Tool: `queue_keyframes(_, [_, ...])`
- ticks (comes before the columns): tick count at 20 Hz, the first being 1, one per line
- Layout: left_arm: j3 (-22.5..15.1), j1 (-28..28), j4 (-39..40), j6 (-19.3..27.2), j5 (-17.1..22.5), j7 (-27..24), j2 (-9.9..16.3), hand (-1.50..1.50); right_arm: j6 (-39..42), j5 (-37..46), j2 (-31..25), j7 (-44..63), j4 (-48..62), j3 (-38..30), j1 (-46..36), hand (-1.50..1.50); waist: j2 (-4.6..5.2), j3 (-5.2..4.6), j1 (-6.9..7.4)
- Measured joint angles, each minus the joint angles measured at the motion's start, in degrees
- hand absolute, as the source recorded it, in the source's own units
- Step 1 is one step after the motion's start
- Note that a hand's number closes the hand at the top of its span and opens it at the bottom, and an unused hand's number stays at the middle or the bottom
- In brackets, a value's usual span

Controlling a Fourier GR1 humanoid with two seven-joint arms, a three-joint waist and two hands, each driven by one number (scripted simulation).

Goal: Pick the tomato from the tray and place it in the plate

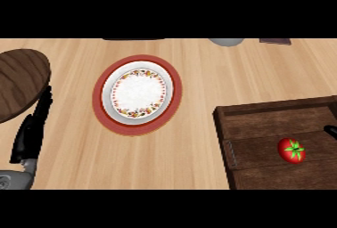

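Looking down: pale wooden counter (pixel 217 67) with long straight grain ran across the whole view, smooth and matte.
Tomato: glossy red tomato (pixel 291 150), rounded and a little taller than wide, lay on the tray floor near its right side, green star-shaped calyx facing up and to the right.
Tray: dark brown wooden tray (pixel 263 111), rectangular with raised plank walls, sat at the lower right, cut off by the view's edge; its boards showed coarse grain.
Plate: round white plate (pixel 139 92) with a speckled centre and a ring of small red and yellow flowers stood well apart from the tray, left of centre.
Mat: flat red-brown oval mat (pixel 99 111) lay under the plate, showing as a wide border all round it.
Left hand: black left hand (pixel 30 133) stood at the view's left edge above its grey forearm, fingers straight and pointing up, holding nothing.
Right hand: only a black tip (pixel 330 130) showed at the right edge over the tray; cannot tell how its fingers were set.
Board: dark round wooden board (pixel 20 80) lay at the far left.
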Motion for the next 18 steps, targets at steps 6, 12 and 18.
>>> queue_keyframes(6, [-0.2, 5.8, -2.3, -2.8, 1.1, -4.1, 0.5, 0.0, -13.6, 5.4, 11.9, -7.1, -13.1, -1.4, 8.2, -1.5, 0.11, 0.02, 0.15])
queue_keyframes(12, [1.0, 7.9, -3.8, -4.9, 1.3, -5.5, 0.6, 0.0, -10.9, 7.8, 14.1, -4.8, -26.7, 2.6, 21.9, -1.5, 0.46, 0.07, 0.52])
queue_keyframes(18, [0.8, 9.6, -5.7, -5.0, 0.8, -5.7, 0.3, 0.0, -6.2, 13.1, 4.3, 7.5, -32.7, 3.3, 30.8, -1.5, 0.69, 0.0, 1.08])
